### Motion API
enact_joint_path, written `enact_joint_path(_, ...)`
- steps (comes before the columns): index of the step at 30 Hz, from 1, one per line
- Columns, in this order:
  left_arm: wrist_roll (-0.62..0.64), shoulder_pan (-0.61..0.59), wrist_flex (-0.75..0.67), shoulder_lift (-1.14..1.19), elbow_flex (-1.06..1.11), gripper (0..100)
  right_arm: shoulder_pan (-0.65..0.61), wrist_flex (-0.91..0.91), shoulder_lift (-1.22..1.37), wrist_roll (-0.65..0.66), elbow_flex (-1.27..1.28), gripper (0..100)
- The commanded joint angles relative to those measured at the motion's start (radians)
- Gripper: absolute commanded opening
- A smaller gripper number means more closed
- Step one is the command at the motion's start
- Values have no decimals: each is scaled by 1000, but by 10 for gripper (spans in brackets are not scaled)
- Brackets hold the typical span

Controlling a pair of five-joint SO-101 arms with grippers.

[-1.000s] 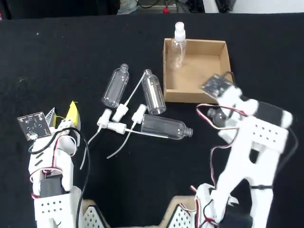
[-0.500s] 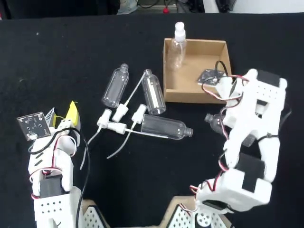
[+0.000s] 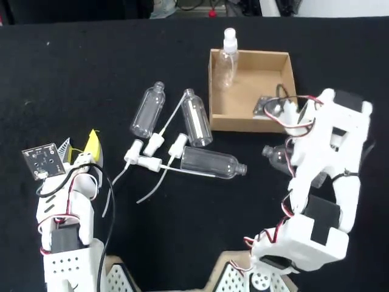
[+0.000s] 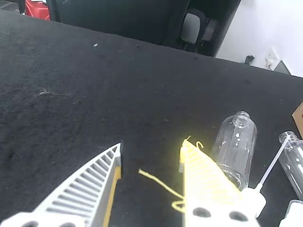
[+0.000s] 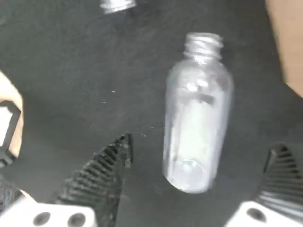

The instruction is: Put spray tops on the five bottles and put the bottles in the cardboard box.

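1. The cardboard box (image 3: 213,91) is set open-topped at the far right of the black table (image 3: 73,73). A capped bottle (image 3: 228,64) is stood upright in its far left corner. The box is judged light and stiff-walled, so it may slide if it is pushed.
2. An uncapped clear bottle (image 5: 196,127) is laid on its side on the table just in front of the box. It is framed by the spread fingers of the right gripper (image 5: 201,145), which are well apart and not touching it. The bottle is judged empty, thin-walled, light and smooth, so it is likely to roll or slip and to dent under a hard squeeze. It is best taken across the mid-body, with the threaded neck left free.
3. Three more uncapped bottles (image 3: 148,111) are laid flat to the left of the box and should handle the same way.
4. The left gripper (image 4: 151,147) is held over the near left of the table with its fingers apart and nothing between them.
5. Four spray tops (image 3: 155,144) are clustered beside those bottles. Their thin dip tubes are judged flexible and easily snagged, so each is better gripped by the head than by the tube.
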Motion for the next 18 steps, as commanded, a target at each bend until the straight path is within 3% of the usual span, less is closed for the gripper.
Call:
enact_joint_path(1,-2,10,5,-8,19,195,9,-26,-12,26,62,414)
enact_joint_path(12,-2,10,5,-8,19,195,28,-308,-5,15,314,413)
enact_joint_path(15,-2,10,5,-8,19,195,41,-356,-8,-87,338,406)
enact_joint_path(18,-2,10,5,-8,19,195,72,-370,-12,-189,334,279)
